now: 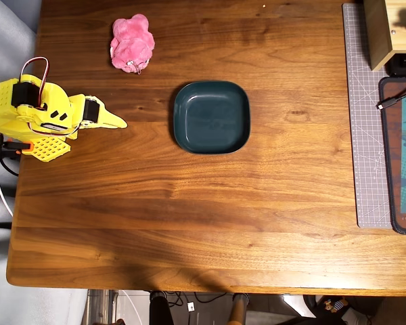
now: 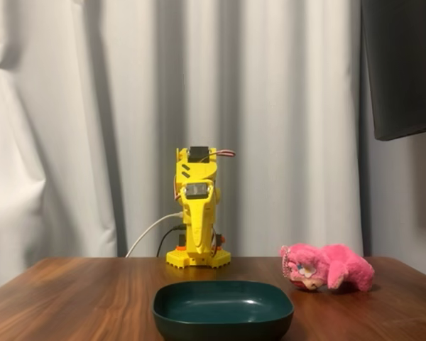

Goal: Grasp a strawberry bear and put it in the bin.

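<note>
Lying apart, one strawberry bear (image 1: pixel 132 43), one bin (image 1: pixel 211 116), gripper (image 1: pixel 120 123) folded

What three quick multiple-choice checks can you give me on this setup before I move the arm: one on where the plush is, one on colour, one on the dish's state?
1. In the overhead view, where does the strawberry bear lie relative to the bin?
A. Inside it
B. Up and to the left, apart from it
C. Directly below it

2. What colour is the arm?
A. Yellow
B. White
C. Black

3. What is the state of the bin?
A. Holds the plush
B. Flipped upside down
C. Empty, open side up

Answers:
1. B: bare wooden table separates the plush from the dish.
2. A: the arm body and the gripper are yellow in both views.
3. C: only the dark teal floor shows inside the rim.
</note>
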`<state>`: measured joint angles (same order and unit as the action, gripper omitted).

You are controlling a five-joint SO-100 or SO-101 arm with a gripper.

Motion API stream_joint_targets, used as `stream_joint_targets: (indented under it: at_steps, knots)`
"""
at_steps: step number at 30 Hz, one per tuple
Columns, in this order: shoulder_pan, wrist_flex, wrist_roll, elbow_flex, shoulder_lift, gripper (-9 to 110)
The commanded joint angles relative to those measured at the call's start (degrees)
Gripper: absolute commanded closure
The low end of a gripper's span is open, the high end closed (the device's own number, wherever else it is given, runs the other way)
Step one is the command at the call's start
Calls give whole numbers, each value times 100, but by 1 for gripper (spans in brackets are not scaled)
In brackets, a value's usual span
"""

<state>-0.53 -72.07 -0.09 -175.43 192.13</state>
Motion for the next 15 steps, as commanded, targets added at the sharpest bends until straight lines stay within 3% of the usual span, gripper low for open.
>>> stream_joint_targets:
  at_steps: [1, 6, 8, 10, 15]
  knots:
    - [-211, 202, -44, 18, 176, 85]
    - [-299, 387, -26, 448, 176, 90]
    - [-352, 387, 18, 879, 105, 102]
    - [-404, 387, 35, 1362, -70, 102]
    - [-448, 246, 44, 3270, -2470, 102]
